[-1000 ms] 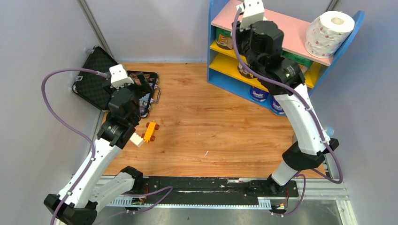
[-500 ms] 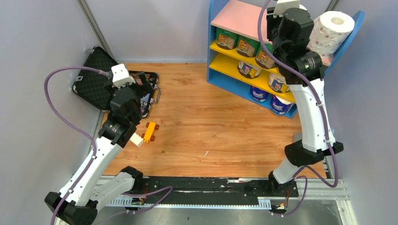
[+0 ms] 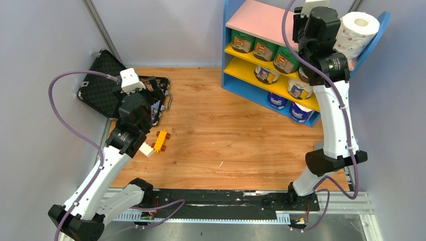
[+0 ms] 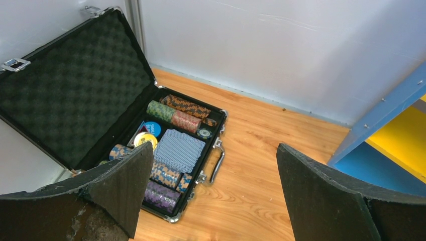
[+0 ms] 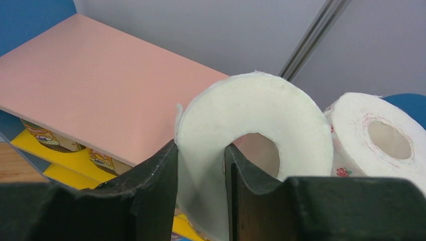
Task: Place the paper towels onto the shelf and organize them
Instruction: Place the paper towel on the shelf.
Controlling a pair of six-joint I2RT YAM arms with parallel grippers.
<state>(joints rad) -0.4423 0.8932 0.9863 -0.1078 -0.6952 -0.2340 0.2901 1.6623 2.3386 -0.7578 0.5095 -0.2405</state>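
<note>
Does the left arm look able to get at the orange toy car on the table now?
Probably yes: the left gripper is open and empty, and the toy car lies uncovered on the table beside that arm.

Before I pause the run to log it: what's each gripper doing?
Left gripper: open, empty, by the case.
Right gripper: shut on a white roll, one finger inside its core.

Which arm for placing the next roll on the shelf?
Right: right end effector grips a white roll at the pink top board, beside the dotted roll. Left end effector is open, over the case.
</note>
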